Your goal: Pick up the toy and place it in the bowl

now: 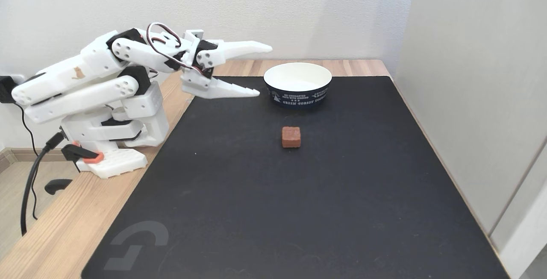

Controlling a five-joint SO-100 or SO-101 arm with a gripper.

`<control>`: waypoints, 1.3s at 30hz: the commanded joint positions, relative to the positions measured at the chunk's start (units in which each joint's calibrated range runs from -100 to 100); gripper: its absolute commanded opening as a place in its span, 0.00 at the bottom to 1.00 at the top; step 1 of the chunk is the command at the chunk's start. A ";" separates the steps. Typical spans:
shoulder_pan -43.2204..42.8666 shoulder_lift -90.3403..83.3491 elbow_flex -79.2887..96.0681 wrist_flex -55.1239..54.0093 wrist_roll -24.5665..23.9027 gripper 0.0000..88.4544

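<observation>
- While the toy (291, 136) sits alone on the black mat (299, 193), it rests flat on its base near the mat's middle, a small reddish-brown block with a rough matte face, touched by nothing
- Just behind it in the fixed view, a little to the right and clearly apart, stands the bowl (298, 84), upright near the mat's far edge, white inside, dark navy outside with white lettering and small tree marks
- Up and to the left, the gripper (265, 70) hangs in the air with its two white fingers spread wide, one pointing out above the other, gripping nothing
- Its lower fingertip (252, 93) comes close to the bowl's left wall without touching it, and the upper fingertip (265, 48) reaches out at about the height of the wall behind the bowl's rim
- Back along it, the white arm (85, 78) is folded low over its base (115, 161), which stands on the wooden table (55, 227) at the mat's left edge
- Black cables (30, 185) trail down from the base off the table's left side
- A pale wall (299, 10) closes the back, and a light panel (470, 99) runs along the right edge of the table
</observation>
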 commanded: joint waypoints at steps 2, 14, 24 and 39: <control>-0.63 -0.50 -1.21 0.76 0.33 0.40; -0.29 41.19 -40.96 15.07 0.07 0.41; 0.21 83.87 -71.06 25.83 -0.25 0.51; 1.55 111.71 -84.67 27.95 -0.30 0.51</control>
